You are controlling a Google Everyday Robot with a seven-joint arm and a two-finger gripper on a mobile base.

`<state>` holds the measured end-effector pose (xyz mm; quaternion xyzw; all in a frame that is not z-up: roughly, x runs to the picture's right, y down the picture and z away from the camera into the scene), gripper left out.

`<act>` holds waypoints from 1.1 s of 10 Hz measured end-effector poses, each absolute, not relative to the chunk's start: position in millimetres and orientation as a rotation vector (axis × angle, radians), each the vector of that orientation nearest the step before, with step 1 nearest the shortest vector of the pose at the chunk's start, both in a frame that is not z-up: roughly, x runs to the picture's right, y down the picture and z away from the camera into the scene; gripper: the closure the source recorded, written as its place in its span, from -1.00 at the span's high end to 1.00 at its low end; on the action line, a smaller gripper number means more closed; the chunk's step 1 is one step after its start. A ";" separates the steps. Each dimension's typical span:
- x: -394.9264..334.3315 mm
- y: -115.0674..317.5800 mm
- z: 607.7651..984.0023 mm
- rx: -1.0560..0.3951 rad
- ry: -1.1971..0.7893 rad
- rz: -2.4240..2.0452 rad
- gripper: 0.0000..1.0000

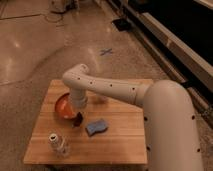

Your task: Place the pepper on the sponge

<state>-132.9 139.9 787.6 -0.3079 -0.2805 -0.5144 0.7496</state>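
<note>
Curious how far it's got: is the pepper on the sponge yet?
Not yet. The pepper is at the gripper, by the orange dish, beside the sponge, not on it; the sponge's top is bare.

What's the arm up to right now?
The arm reaches over the wooden table, with its gripper low beside the near rim of the orange dish, right at the pepper. Whether the pepper is gripped or resting on the table cannot be told. The sponge lies just right of it with nothing on top, so the pepper is not yet placed. A clear bottle stands near the front left corner.
</note>
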 end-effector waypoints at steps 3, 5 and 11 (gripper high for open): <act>-87.0 164.1 791.8 -0.722 -0.597 -1.013 -0.97; -62.7 180.3 798.3 -0.753 -0.578 -0.952 -0.65; -52.3 190.9 815.0 -0.762 -0.562 -0.897 0.54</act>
